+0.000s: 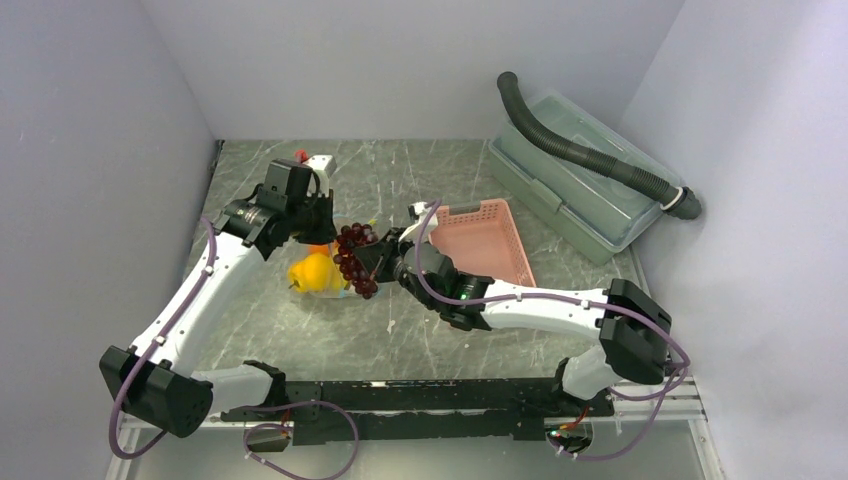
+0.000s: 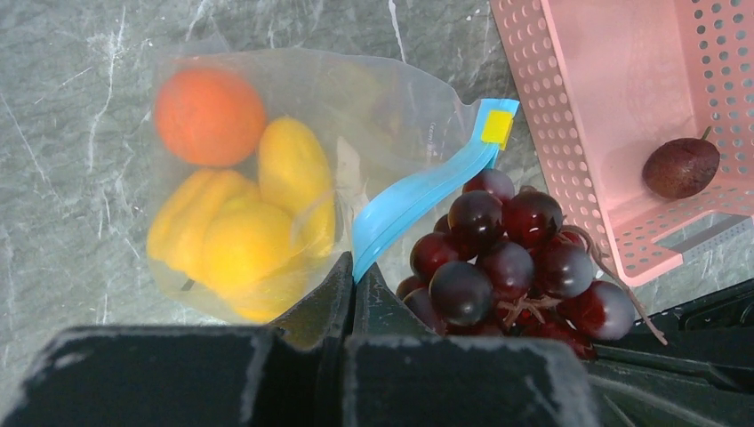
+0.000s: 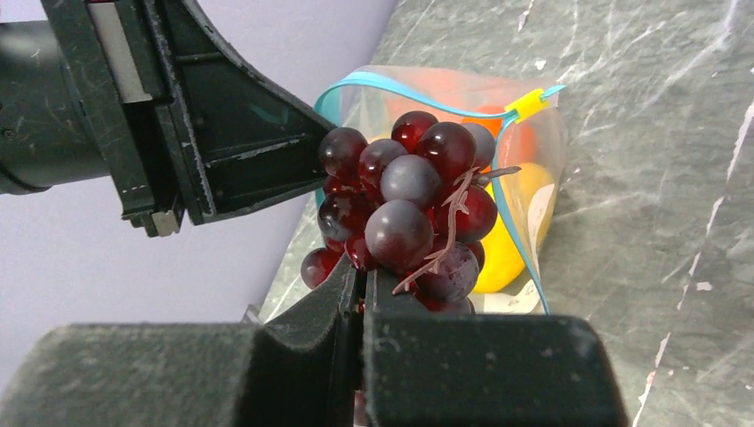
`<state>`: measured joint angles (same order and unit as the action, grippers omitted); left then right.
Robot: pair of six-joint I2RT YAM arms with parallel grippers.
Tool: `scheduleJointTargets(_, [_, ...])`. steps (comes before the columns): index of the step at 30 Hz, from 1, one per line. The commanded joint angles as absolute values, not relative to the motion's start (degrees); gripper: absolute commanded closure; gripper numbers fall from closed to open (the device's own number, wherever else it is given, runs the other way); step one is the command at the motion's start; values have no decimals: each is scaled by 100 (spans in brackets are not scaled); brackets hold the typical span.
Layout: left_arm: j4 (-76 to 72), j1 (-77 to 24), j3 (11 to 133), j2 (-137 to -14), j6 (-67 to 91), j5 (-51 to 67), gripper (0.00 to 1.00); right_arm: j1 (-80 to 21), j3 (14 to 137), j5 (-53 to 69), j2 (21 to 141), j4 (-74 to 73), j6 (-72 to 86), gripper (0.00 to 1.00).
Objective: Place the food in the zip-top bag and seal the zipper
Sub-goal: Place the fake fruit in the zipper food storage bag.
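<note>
Grey marbled table (image 1: 420,330): we see orange (image 2: 210,116), yellow fruits (image 2: 293,165) and pepper (image 2: 222,245) inside the zip-top bag (image 2: 391,89), its unsealed zipper (image 2: 418,191) pinched by the left gripper (image 2: 352,267), the right gripper (image 3: 363,277) clamping the grapes (image 3: 405,205) at the mouth, and the reddish-brown fruit (image 2: 680,166) waiting in the pink basket (image 2: 551,151).

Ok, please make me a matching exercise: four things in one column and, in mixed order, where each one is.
1 orange
2 grapes
3 brown round fruit
4 blue zipper strip

A in the pink basket
B inside the clear bag
C in the right pincer
D in the left pincer

Pairs: 1-B, 2-C, 3-A, 4-D.
</note>
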<state>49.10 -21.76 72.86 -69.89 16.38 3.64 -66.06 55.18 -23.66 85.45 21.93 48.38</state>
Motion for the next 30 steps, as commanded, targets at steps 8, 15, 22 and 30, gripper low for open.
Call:
scheduleJointTargets(8, [4692, -2153, 7286, -6840, 1628, 542, 100, -6609, 6197, -2545, 8870, 1765, 4478, 100])
scheduleJointTargets(15, [4685, -2153, 7286, -6862, 1591, 661, 100, -6524, 6746, -2417, 9306, 1333, 4326, 100])
scheduleJointTargets(22, [4675, -2153, 7278, -6865, 1573, 717, 100, -6243, 7424, -2221, 9760, 851, 4280, 100])
scheduleJointTargets(30, [4676, -2153, 7280, -6876, 1538, 755, 100, -5824, 8088, -1666, 10326, 325, 4321, 96])
